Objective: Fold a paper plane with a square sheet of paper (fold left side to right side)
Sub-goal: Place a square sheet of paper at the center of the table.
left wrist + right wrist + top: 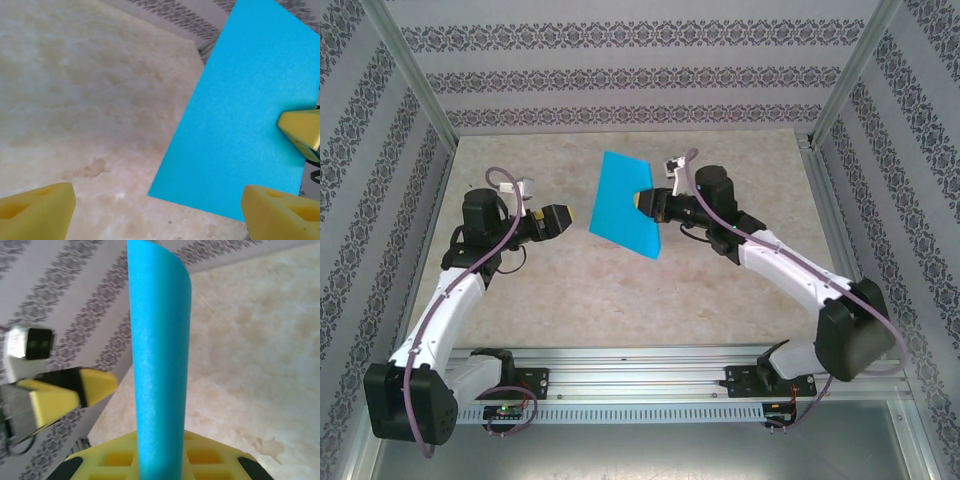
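Above the middle of the table (720,290), your square sheet of paper (625,205) hangs in the air, clamped at its right edge by the right gripper (648,203). It is thin, matte, bright cyan, and it bows into a soft curve where the right wrist camera sees it edge-on. Its long axis runs from far left to near right. To its left, the left gripper (560,218) has its yellow fingers wide apart, near the sheet's free left edge but not touching it. I judge that free edge is what your next move must meet.
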Available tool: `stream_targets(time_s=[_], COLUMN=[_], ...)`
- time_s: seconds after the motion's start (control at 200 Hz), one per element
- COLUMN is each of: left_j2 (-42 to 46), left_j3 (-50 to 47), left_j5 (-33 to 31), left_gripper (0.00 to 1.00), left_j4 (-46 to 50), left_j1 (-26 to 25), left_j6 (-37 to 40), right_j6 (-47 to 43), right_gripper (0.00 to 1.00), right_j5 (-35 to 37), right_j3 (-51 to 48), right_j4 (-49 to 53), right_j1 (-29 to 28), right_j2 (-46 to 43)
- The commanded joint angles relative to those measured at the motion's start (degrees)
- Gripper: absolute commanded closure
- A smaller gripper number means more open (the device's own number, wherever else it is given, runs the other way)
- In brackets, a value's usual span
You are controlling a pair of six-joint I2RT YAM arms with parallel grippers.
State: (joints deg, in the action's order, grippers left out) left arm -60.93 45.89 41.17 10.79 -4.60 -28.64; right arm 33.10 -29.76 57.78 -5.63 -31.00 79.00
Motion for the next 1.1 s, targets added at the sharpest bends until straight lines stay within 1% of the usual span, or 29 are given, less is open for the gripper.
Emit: stream_targets(time_s=[0.0, 0.085, 0.13, 0.21, 0.315, 0.385, 0.48, 0.56, 0.704, 0.754, 0.814, 0.864, 0.899, 0.914, 0.974, 1.059, 1.094], left_j2=[-1.78, -3.14, -3.60, -4.30, -5.34, -5.85, -7.20, -8.69, -9.96, -10.17, -10.40, -10.54, -10.62, -10.75, -11.18, -12.62, -13.46], left_j3=[2.20, 2.69, 3.28, 4.72, 6.21, 6.96, 8.70, 10.56, 11.55, 11.37, 11.15, 10.77, 10.47, 10.23, 8.89, 6.02, 4.48], left_j5=[10.89, 14.78, 15.86, 17.84, 19.90, 20.01, 19.87, 19.92, 18.57, 18.07, 17.01, 15.90, 14.87, 14.35, 12.45, 10.34, 9.20], left_gripper=[0.12, 0.12, 0.10, 0.09, 0.10, 0.10, 0.16, 0.25, 0.49, 0.61, 0.79, 0.93, 1.00, 1.00, 1.00, 1.00, 1.00], left_j4=[-13.85, -20.56, -21.56, -22.50, -22.41, -21.43, -18.64, -15.91, -13.09, -13.03, -12.35, -11.49, -10.78, -10.53, -10.11, -10.32, -10.72], left_j1=[0.34, -0.33, -1.12, -3.19, -6.69, -8.77, -11.51, -13.13, -13.88, -13.88, -14.10, -14.22, -14.27, -14.33, -14.52, -14.64, -14.69], left_j6=[-2.88, -6.20, -6.34, -5.82, -4.55, -3.08, -0.66, 1.09, 3.07, 3.06, 3.13, 3.24, 3.32, 3.29, 2.78, 1.39, 0.69], right_j6=[-5.39, -5.40, -5.18, -4.84, -4.52, -4.54, -4.23, -4.20, -4.84, -5.05, -5.38, -6.43, -7.56, -8.13, -10.08, -11.42, -11.40], right_gripper=[0.83, 0.83, 0.83, 0.83, 0.83, 0.83, 0.83, 0.84, 0.83, 0.83, 0.80, 0.74, 0.69, 0.66, 0.50, 0.38, 0.36], right_j5=[-8.47, -11.62, -13.00, -14.65, -15.25, -15.37, -16.54, -16.96, -15.71, -15.07, -14.23, -12.58, -10.50, -9.52, -3.77, 4.86, 7.50], right_j3=[-1.27, -1.55, -1.47, -1.43, -1.30, -1.10, -1.14, -1.18, -1.79, -1.96, -2.20, -2.06, -1.82, -1.81, -1.38, -1.33, -1.44], right_j4=[1.80, 2.36, 2.52, 2.68, 2.80, 3.18, 2.50, 2.42, 3.31, 3.70, 4.40, 5.96, 8.06, 9.09, 13.81, 20.03, 21.88], right_j1=[1.86, 2.70, 2.71, 2.70, 2.62, 2.53, 2.36, 2.26, 2.43, 2.60, 2.79, 3.04, 3.29, 3.44, 4.24, 6.44, 7.52], right_j2=[-5.07, -7.53, -8.43, -9.58, -10.32, -10.42, -10.36, -10.31, -10.80, -11.02, -11.21, -11.40, -11.63, -11.74, -12.07, -12.30, -12.14])
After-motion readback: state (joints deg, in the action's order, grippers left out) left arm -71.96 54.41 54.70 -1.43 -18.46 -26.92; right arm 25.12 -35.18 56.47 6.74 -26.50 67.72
